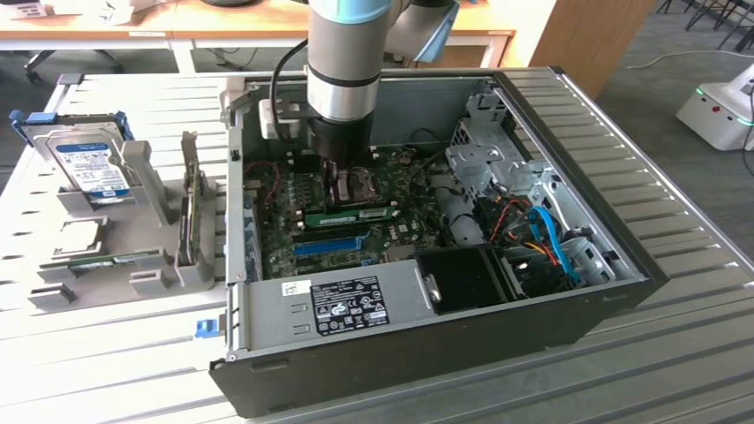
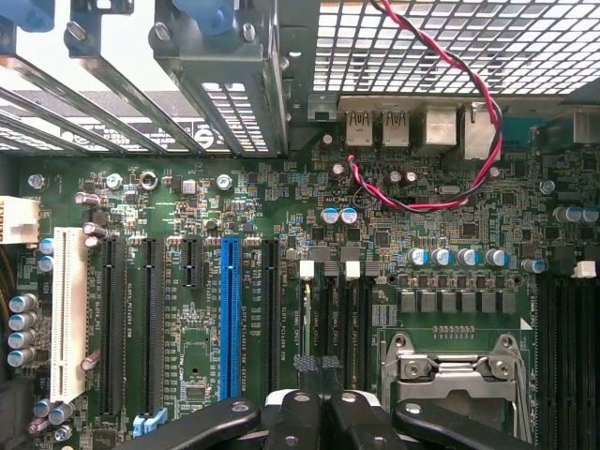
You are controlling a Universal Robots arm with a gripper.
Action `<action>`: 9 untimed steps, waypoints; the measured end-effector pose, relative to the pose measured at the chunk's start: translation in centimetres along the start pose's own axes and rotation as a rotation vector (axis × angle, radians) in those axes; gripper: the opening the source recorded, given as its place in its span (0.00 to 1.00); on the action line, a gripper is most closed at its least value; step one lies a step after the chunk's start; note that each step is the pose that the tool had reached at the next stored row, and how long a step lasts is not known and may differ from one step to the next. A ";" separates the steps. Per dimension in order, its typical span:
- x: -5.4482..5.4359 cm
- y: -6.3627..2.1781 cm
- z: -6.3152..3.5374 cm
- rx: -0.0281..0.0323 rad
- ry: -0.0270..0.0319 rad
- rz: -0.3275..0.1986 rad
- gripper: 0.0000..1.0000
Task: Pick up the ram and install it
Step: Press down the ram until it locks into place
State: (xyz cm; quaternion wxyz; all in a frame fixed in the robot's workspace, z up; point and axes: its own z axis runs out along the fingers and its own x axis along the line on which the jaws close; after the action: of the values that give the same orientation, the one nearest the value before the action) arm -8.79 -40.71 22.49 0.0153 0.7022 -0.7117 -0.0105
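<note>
The ram, a narrow green stick, stands on edge along a slot on the motherboard inside the open computer case. It lies between the processor socket and the blue slot. My gripper reaches down into the case directly over the stick. In the wrist view its black fingers are pressed together, so the gripper is shut. It hangs over the pair of black memory slots beside the processor socket. Whether the fingertips touch the ram is hidden.
On the exterior view's left, a grey holder carries a silver hard drive, an upright card and a flat green strip. Drive cages and orange and blue cables crowd the case's right side. A red-black wire crosses the board.
</note>
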 end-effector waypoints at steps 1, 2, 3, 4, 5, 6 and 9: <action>0.0 0.00 0.00 0.0000 -0.0001 0.000 0.10; 0.0 0.00 0.01 0.0000 0.0000 0.000 0.10; 0.0 0.00 0.02 0.0000 0.0000 0.000 0.10; 0.0 0.00 0.03 0.0000 0.0000 0.000 0.10; 0.0 0.00 0.03 -0.0001 0.0000 0.000 0.10; 0.0 0.00 0.03 -0.0001 0.0001 0.000 0.10; 0.0 0.00 0.04 -0.0001 0.0000 0.000 0.10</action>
State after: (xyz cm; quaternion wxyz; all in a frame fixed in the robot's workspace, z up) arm -8.79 -40.71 22.46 0.0153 0.7022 -0.7117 -0.0105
